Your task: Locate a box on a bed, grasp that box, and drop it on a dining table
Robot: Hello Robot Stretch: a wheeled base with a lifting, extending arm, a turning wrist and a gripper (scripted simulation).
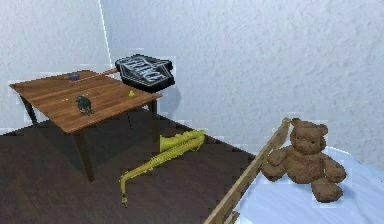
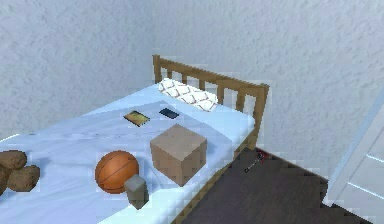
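A brown cardboard box [image 2: 179, 153] stands on the bed [image 2: 90, 140] with pale blue sheets, near the bed's edge in the arm side view. An orange basketball [image 2: 116, 171] lies just left of the box, and a small grey-brown object [image 2: 136, 191] stands in front of the ball. A wooden table [image 1: 75, 97] stands at the forward view's left, by the white wall.
A brown teddy bear [image 1: 306, 157] sits on the bed's corner [image 1: 310, 205] at the forward view's right. A yellow saxophone [image 1: 160, 158] lies on the dark floor beside the table. On the table are a dark sign with pale lettering [image 1: 146, 71] and small items. A patterned pillow [image 2: 188, 93] and flat items lie near the headboard [image 2: 215, 90].
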